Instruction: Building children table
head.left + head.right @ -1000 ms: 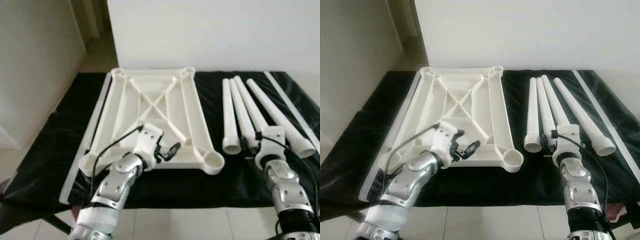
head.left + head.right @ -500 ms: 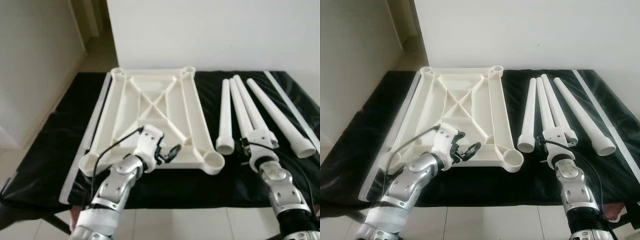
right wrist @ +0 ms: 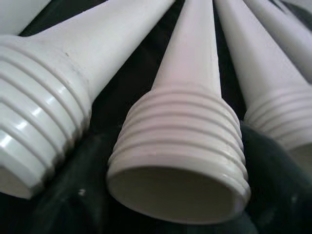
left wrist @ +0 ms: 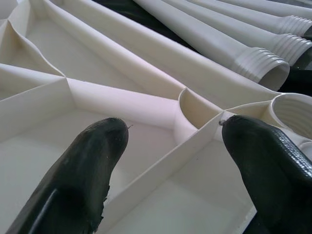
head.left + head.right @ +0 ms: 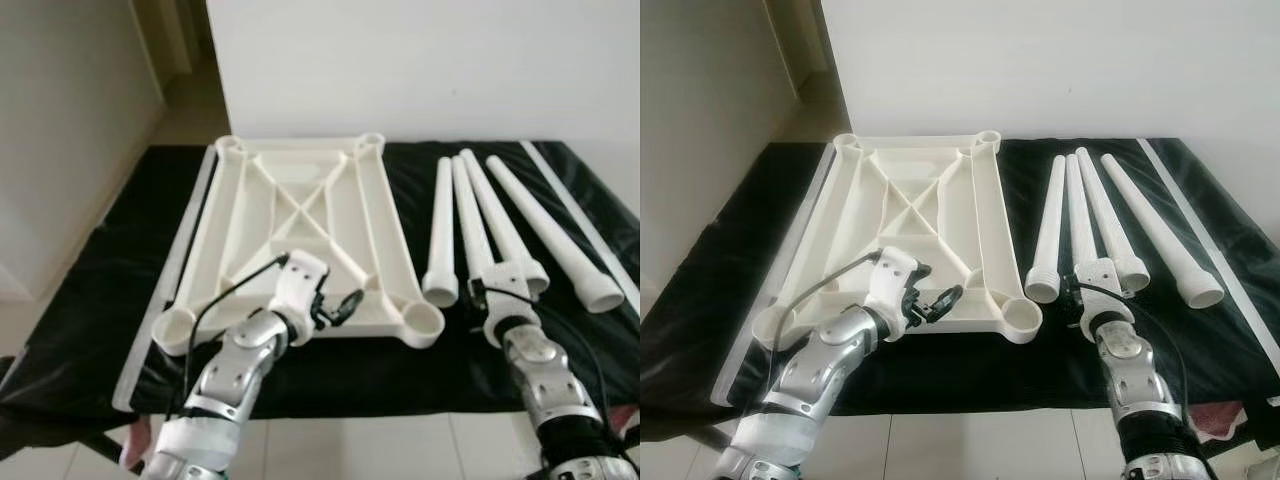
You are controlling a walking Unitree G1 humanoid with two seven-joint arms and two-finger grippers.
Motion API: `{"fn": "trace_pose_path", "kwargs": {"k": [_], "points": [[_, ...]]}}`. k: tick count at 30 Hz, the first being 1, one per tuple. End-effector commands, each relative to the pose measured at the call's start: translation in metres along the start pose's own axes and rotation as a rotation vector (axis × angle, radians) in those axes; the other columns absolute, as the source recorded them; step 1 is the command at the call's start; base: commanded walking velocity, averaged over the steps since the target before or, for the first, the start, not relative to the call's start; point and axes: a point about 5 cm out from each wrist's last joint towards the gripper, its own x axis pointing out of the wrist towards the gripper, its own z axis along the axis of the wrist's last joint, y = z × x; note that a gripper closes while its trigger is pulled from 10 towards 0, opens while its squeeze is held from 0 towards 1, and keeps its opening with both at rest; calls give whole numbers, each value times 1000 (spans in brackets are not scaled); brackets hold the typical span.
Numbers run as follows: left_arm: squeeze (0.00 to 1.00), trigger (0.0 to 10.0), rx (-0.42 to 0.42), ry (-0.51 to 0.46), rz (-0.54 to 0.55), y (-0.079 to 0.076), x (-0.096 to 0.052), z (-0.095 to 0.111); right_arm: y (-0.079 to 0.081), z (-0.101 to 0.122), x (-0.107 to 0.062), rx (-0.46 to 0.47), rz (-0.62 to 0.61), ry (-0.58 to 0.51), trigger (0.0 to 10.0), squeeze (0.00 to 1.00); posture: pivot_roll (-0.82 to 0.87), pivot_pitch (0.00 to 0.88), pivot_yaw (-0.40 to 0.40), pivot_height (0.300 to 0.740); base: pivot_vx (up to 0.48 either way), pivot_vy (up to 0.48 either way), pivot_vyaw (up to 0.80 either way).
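Plainly unmarked table legs [image 5: 1080, 225] (threaded ends)

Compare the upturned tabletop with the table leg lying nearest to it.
The tabletop is a broad, flat rectangle with crossing ribs and round corner sockets; the nearest table leg is a slim tapering tube with a threaded open end. The left gripper hovers over the tabletop; the right gripper is at the next leg over. Both are cream-white plastic lying on the black cloth.
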Motion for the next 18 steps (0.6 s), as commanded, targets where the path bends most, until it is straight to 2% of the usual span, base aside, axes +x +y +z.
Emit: {"fn": "trace_pose_path", "kwargs": {"k": [1, 4, 5, 6, 9, 14, 18], "points": [[0, 10000, 5, 11, 20, 3, -1, 0, 10, -15, -2, 56, 41, 64, 0, 0, -4, 0, 20, 740, 0, 0, 0], [0, 10000, 6, 13, 15, 2, -1, 0, 10, -16, -2, 96, 21, 72, 0, 0, -4, 0, 20, 740, 0, 0, 0], [0, 10000, 11, 11, 13, 2, -1, 1, 9, -17, -2, 156, 8, 73, 10000, 0, -4, 0, 20, 740, 0, 0, 0], [0, 10000, 11, 11, 13, 2, -1, 1, 9, -17, -2, 156, 8, 73, 10000, 0, -4, 0, 20, 740, 0, 0, 0], [0, 10000, 11, 5, 22, 5, 0, 3, 3, -16, -1, 243, -31, 70, 10000, 0, 8, 0, 16, 740, 0, 0, 0], [0, 10000, 21, -3, 31, 7, -2, 6, 1, -15, -4, 325, -75, 51, 10000, 0, 29, 0, 10, 740, 0, 0, 0], [0, 10000, 21, -2, 38, 7, -4, 5, 1, -14, -11, 348, -124, 23, 10000, 0, 34, 0, 7, 740, 0, 0, 0]]}}
